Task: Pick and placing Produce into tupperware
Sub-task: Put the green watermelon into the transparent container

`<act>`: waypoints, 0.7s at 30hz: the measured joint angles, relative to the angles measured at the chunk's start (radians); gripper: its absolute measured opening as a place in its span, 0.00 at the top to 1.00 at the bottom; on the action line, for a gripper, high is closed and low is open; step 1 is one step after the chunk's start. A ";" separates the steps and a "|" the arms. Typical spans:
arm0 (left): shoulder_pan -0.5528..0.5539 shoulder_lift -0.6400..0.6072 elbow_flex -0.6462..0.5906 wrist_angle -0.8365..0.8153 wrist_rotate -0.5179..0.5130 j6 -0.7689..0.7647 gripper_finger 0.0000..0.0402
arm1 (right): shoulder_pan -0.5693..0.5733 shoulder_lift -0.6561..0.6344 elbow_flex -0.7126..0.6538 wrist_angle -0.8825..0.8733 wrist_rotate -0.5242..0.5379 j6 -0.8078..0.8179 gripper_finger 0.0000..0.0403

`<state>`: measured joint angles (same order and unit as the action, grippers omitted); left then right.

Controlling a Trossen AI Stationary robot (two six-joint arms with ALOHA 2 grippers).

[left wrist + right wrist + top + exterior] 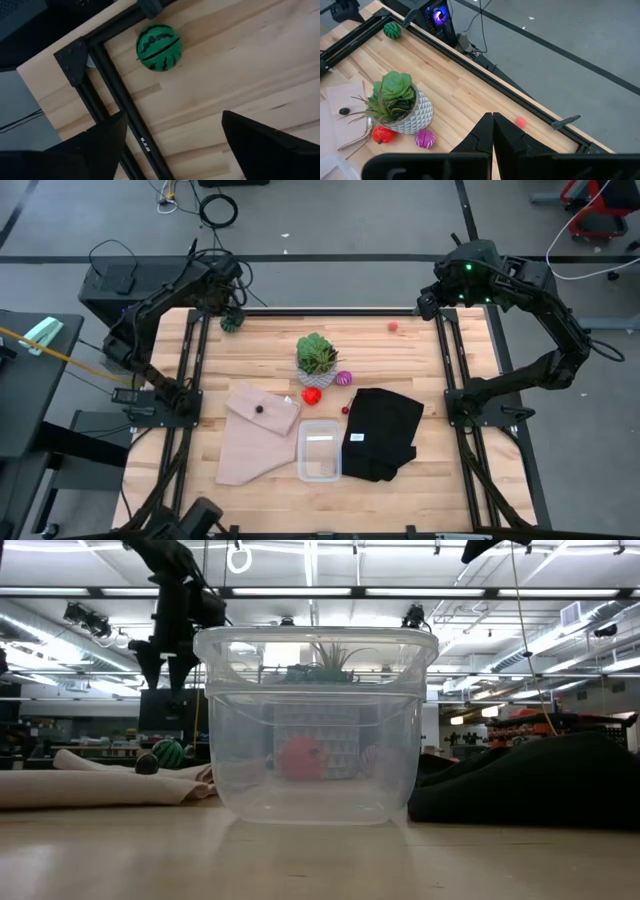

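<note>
The dark green striped ball (232,323) rests on the table at its far left corner and shows in the left wrist view (159,47). My left gripper (172,140) is open above it (228,306), touching nothing. The clear tupperware (319,450) stands near the front, between the two cloths. A red piece (311,395) and a magenta striped ball (344,378) lie by the potted plant. A pink-red piece (394,326) lies at the far right. A tiny dark piece (260,408) sits on the tan cloth. My right gripper (493,131) is shut and empty above the far right corner (428,305).
A spiky green plant in a white pot (317,360) stands mid-table. A tan cloth (255,442) lies left of the tupperware, a black cloth (383,432) right of it. Black frame rails (117,95) run along the table's left, right and far edges.
</note>
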<state>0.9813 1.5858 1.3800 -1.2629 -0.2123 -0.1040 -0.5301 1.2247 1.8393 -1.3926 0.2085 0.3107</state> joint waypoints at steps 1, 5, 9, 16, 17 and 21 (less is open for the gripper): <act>0.000 0.012 0.000 0.000 0.000 0.017 0.14 | 0.000 0.000 0.000 0.000 0.000 0.000 0.97; -0.001 0.060 0.000 0.009 0.002 0.083 0.08 | 0.000 0.000 0.000 0.000 0.000 0.000 0.97; -0.002 0.104 0.000 0.009 -0.001 0.170 0.01 | 0.000 0.000 0.000 0.000 0.000 0.008 0.97; -0.004 0.173 0.000 0.025 -0.061 0.271 0.03 | 0.003 0.000 0.000 0.000 0.000 0.027 0.97; -0.003 0.182 0.000 0.034 -0.071 0.272 0.03 | 0.003 0.001 0.000 0.000 0.000 0.030 0.97; -0.003 0.201 0.000 0.083 -0.082 0.272 0.01 | 0.003 0.007 0.000 -0.003 0.000 0.034 0.97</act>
<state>0.9779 1.7868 1.3804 -1.1797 -0.2946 0.1677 -0.5270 1.2317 1.8392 -1.3957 0.2081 0.3450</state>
